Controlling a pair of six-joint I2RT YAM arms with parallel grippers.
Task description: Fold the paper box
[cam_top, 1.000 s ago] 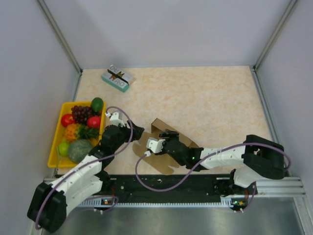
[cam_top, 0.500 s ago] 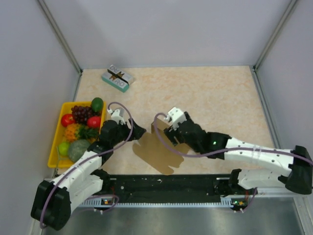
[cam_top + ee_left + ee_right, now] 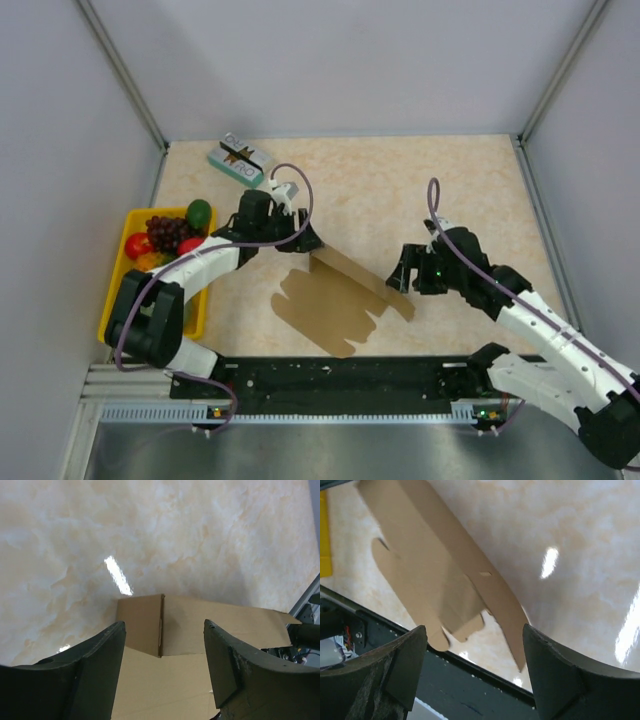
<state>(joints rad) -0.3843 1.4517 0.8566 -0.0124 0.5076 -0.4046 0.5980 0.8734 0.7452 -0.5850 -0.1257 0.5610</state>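
Observation:
The paper box point(image 3: 335, 300) is a brown cardboard sheet lying near the table's front edge, with one long flap raised along its far side. My left gripper point(image 3: 308, 240) is open just above the flap's left end; the left wrist view shows the flap's corner point(image 3: 150, 625) between the spread fingers, untouched. My right gripper point(image 3: 402, 276) is open at the sheet's right end, apart from it. The right wrist view shows the sheet point(image 3: 430, 575) with its tabs beyond the open fingers.
A yellow tray point(image 3: 115, 300) of fruit stands at the left. A small teal-and-white printed box point(image 3: 241, 160) lies at the back left. The black base rail point(image 3: 340, 375) runs along the front edge, close to the sheet.
My right arm pulled back to the right, off the sheet. My left gripper moved up and right to the flap's left end. The sheet lies about as before, with one flap still raised.

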